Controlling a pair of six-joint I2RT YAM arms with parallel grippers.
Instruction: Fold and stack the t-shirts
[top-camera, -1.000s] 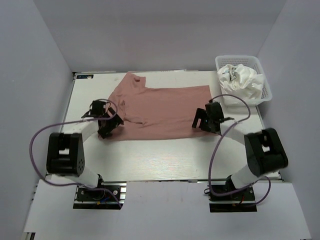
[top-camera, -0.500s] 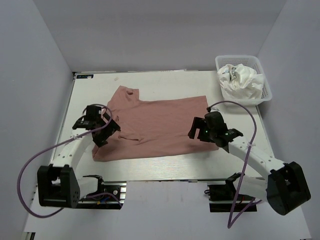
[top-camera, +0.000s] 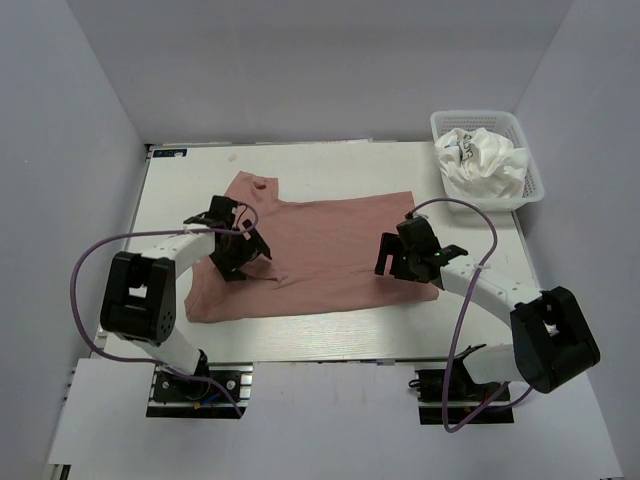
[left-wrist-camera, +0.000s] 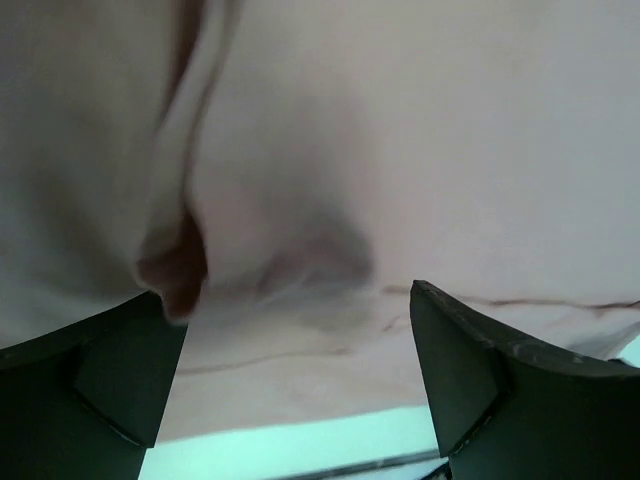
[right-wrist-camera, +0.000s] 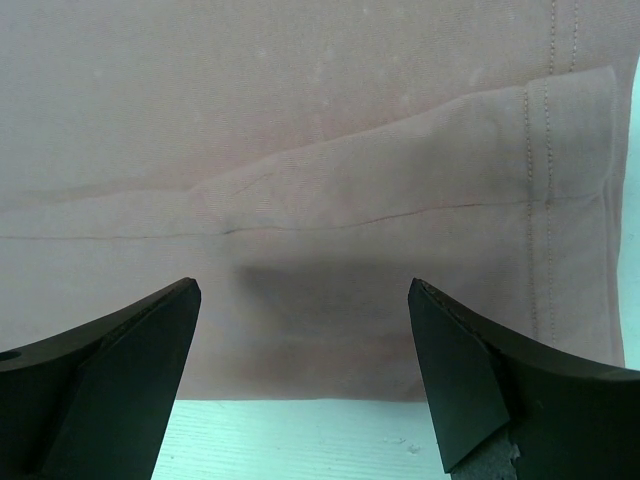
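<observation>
The dusty pink t-shirt (top-camera: 320, 255) lies spread across the middle of the table, folded lengthwise. My left gripper (top-camera: 240, 260) hovers over its left part near the sleeve, jaws open and empty; the left wrist view shows pink cloth (left-wrist-camera: 400, 150) with a raised fold close below. My right gripper (top-camera: 400, 262) is over the shirt's right hem, jaws open and empty; the right wrist view shows the hem (right-wrist-camera: 540, 200) and the cloth's near edge. White t-shirts with dark lettering (top-camera: 482, 160) are bunched in the basket.
A white mesh basket (top-camera: 530, 178) stands at the back right corner of the table (top-camera: 330, 325). Purple cables loop from both arms. White walls surround the table.
The shirt has been dragged toward the near edge and lies flatter. Both grippers have stayed open over the cloth, the left one moving to the right.
</observation>
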